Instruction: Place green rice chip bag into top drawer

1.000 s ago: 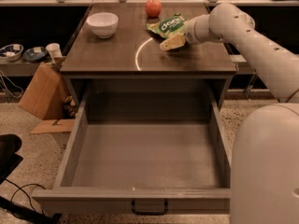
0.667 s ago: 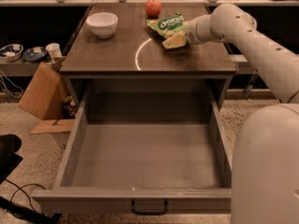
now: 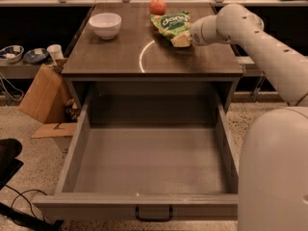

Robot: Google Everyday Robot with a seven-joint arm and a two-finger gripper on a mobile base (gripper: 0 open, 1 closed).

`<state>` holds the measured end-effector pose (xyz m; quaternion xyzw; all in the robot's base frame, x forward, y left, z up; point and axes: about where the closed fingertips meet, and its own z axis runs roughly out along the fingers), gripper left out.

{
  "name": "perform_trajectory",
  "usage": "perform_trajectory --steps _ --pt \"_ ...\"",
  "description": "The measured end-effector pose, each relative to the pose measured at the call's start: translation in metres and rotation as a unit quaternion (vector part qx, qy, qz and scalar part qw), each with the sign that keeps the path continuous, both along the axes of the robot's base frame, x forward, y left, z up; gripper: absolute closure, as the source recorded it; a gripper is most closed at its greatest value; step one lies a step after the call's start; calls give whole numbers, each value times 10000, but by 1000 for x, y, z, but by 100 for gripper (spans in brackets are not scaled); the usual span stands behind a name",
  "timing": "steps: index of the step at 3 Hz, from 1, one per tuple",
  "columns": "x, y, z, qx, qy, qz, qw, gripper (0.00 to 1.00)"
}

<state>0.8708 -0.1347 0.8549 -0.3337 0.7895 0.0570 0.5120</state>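
Observation:
The green rice chip bag [image 3: 172,25] lies on the dark tabletop at the back, right of centre, with white lettering facing up. My gripper [image 3: 188,36] is at the bag's right end, reaching in from the right on the white arm, and it touches or overlaps the bag's near right corner. The top drawer [image 3: 149,165] is pulled fully open below the tabletop. It is grey, holds nothing, and has a small black handle [image 3: 153,213] on its front panel.
A red apple [image 3: 157,6] sits just behind the bag. A white bowl [image 3: 105,24] stands at the table's back left. A cardboard box [image 3: 42,94] and small dishes [image 3: 23,55] are at the left. My white body [image 3: 274,172] fills the lower right.
My gripper has closed most of the way, and the bag has shifted and turned a little. My gripper stays at the bag's right end with only a slight shift, and the bag remains on the tabletop.

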Motion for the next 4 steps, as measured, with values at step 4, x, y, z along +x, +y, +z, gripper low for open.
perform_trajectory --steps 4 --pt "-36 -28 58 -343 -363 -243 9985 100"
